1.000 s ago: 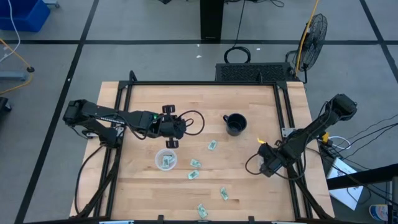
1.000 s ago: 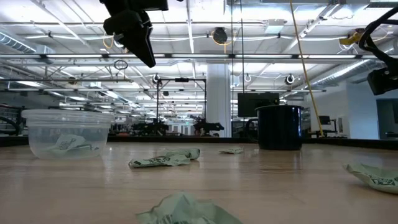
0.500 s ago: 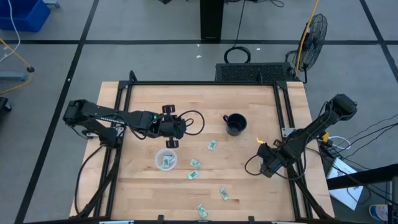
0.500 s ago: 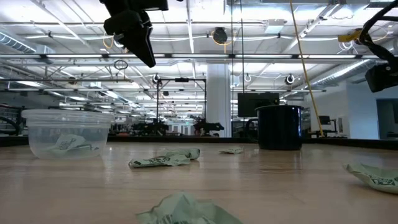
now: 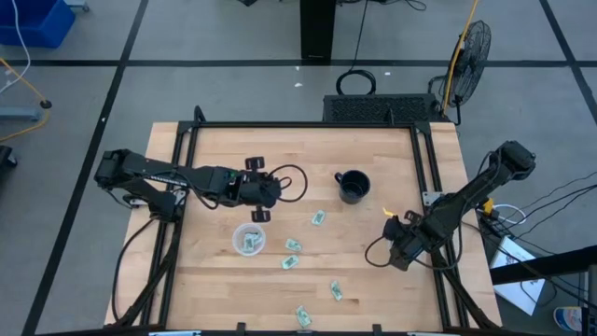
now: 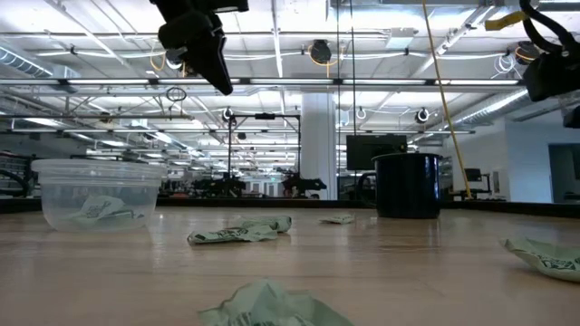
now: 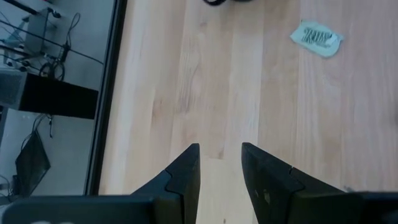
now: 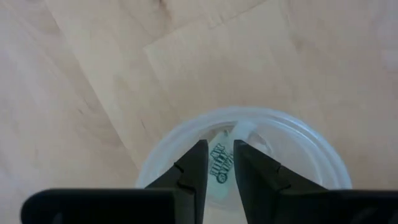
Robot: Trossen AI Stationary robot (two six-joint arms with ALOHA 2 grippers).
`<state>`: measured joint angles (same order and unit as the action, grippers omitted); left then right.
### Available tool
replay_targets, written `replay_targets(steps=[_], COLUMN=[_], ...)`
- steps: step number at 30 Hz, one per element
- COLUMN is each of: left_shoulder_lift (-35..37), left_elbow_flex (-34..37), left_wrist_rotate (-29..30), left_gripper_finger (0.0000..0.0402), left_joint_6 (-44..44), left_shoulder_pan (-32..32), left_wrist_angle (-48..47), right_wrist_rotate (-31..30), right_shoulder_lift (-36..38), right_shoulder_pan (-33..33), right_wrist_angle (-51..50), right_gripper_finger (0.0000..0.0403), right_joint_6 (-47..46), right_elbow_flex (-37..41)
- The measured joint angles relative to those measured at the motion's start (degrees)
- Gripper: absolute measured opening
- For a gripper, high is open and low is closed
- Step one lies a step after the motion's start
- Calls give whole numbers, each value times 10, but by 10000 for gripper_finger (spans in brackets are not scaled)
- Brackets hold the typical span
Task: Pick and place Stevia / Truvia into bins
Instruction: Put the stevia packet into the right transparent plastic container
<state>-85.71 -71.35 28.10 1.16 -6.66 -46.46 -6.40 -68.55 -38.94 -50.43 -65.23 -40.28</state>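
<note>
Several pale green Truvia sachets lie flat on the wooden table, among them one (image 5: 319,217), a second (image 5: 293,245) and a third (image 5: 335,290). A clear round bin (image 5: 236,241) left of them holds a sachet (image 6: 100,210). My left gripper (image 5: 258,216) hangs open above and just beyond this bin, with bare wood between its fingers (image 7: 186,174). My right gripper (image 5: 396,250) stands open over a second clear bin (image 8: 311,155), fingers pointing down. A sachet (image 8: 221,165) lies in that bin below the fingertips. In the high view the right arm hides this bin.
A black mug (image 5: 353,186) stands upright at the table's middle far side. A crumpled sachet (image 6: 272,303) lies close to the low camera, another (image 6: 544,256) at its right. A black frame (image 5: 429,168) runs along the table's edges. A fan (image 5: 471,47) stands beyond the far right corner.
My right gripper has risen a little above its bin.
</note>
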Motion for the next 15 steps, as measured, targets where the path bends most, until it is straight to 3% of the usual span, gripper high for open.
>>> replay_targets(steps=[9,15], left_shoulder_lift=[0,0], left_elbow_flex=[0,0], left_wrist_rotate=[0,0], left_gripper_finger=[124,124], left_joint_6=[2,1], left_shoulder_pan=[0,0], left_wrist_angle=[7,7], right_wrist_rotate=[-14,-144], right_shoulder_lift=[0,0], right_shoulder_pan=[0,10], right_wrist_angle=[-35,-16], right_gripper_finger=[68,68], right_joint_6=[4,106], right_elbow_flex=[-34,-93])
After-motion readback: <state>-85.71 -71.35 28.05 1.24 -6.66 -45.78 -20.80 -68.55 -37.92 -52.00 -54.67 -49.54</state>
